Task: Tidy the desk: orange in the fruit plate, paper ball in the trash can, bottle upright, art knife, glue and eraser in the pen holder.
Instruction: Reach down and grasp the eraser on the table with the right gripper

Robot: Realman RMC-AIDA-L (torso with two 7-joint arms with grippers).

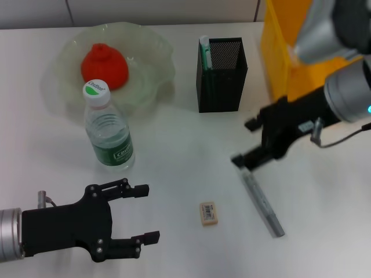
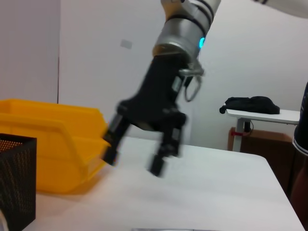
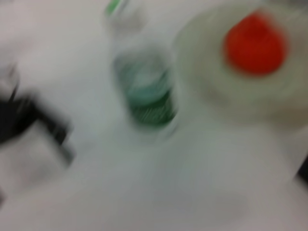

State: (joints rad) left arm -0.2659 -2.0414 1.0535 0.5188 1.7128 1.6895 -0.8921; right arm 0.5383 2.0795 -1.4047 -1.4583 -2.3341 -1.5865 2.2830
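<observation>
One orange point(image 1: 104, 66) in the fruit plate point(image 1: 152, 40), one upright bottle point(image 1: 108, 132), one eraser point(image 1: 208, 212), one glue point(image 1: 263, 204) — right gripper point(image 1: 246, 142) above it, spread, empty; left gripper point(image 1: 146, 212) wide; only the left wrist view shows a far table point(image 2: 267, 114)

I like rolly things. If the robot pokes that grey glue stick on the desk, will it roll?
Probably, a little. The glue looks slim and rounded, lying flat on the desk, so a sideways poke may roll it. It seems stiff and light. The right pincer hovers at its end.
</observation>
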